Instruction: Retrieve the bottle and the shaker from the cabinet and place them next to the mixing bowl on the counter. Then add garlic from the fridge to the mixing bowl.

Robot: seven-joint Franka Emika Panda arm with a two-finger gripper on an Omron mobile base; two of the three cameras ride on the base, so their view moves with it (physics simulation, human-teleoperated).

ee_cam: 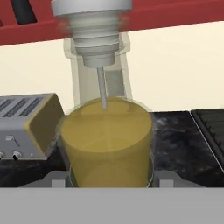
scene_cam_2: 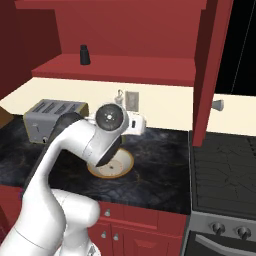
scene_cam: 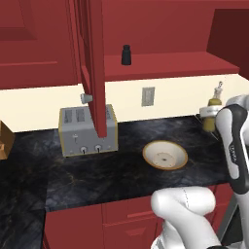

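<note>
Olive-yellow bottle (ee_cam: pixel 106 140) upright between tool (ee_cam: pixel 109 180) tips, toaster (ee_cam: pixel 26 124) behind

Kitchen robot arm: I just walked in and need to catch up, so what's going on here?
The arm's gripper is shut on the bottle, holding it in the air above the counter, to the right of the mixing bowl. The cabinet door hangs open, and the shaker is still on its shelf. A toaster stands to the bowl's left.

Kitchen: red cabinet (scene_cam: pixel 92 63), black counter (scene_cam: pixel 121 170), toaster (scene_cam: pixel 87 130), stove (scene_cam_2: pixel 225 170).
</note>
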